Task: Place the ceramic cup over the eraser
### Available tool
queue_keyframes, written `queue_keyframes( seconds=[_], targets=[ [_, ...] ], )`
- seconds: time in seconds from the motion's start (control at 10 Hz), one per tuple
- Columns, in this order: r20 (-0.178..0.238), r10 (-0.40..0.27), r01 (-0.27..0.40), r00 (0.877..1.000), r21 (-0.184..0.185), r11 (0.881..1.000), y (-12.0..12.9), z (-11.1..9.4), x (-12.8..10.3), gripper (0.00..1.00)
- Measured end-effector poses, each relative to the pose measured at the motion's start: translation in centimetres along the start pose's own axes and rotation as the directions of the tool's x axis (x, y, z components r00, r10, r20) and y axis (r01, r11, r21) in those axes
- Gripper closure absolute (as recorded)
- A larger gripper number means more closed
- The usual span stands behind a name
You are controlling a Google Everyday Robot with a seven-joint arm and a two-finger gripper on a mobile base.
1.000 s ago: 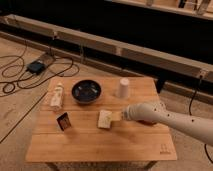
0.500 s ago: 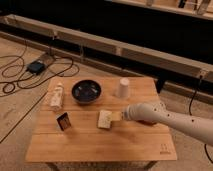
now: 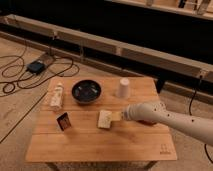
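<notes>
The off-white ceramic cup (image 3: 123, 88) stands on the wooden table (image 3: 100, 145) near its back edge, right of centre. The eraser (image 3: 63, 121), a small dark block with a reddish face, stands at the front left of the table. My gripper (image 3: 118, 116) is at the end of a white arm reaching in from the right. It sits low over the table centre, right beside a pale beige pad (image 3: 105, 119). It is below the cup and well to the right of the eraser.
A wide dark bowl (image 3: 86, 91) sits at the back centre-left. A pale packet (image 3: 56, 96) lies at the left edge. Cables and a power brick (image 3: 36, 67) lie on the floor to the left. A long rail runs behind the table.
</notes>
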Motion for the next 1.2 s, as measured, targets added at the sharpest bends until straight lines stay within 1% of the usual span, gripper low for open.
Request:
queue_keyframes(
  seconds=[0.4,0.5,0.6,0.7,0.8,1.0,1.2],
  targets=[
    [-0.004,-0.005,0.005,1.0,0.003,1.0,-0.1,0.0,-0.1,0.2],
    [-0.019,-0.033,0.033,0.999,0.021,0.999,-0.4,0.0,-0.7,0.2],
    [-0.04,-0.08,0.082,0.996,0.051,0.995,-0.7,-0.1,-2.5,0.2],
    [-0.054,-0.107,0.111,0.993,0.07,0.991,-0.8,-0.2,-3.7,0.2],
    [-0.078,-0.149,0.156,0.986,0.102,0.982,-1.3,-0.6,-5.6,0.2],
    [-0.126,-0.222,0.24,0.967,0.155,0.958,-1.8,-1.1,-9.0,0.2],
    [-0.169,-0.268,0.301,0.948,0.21,0.93,-2.8,-1.9,-11.7,0.2]
  ],
)
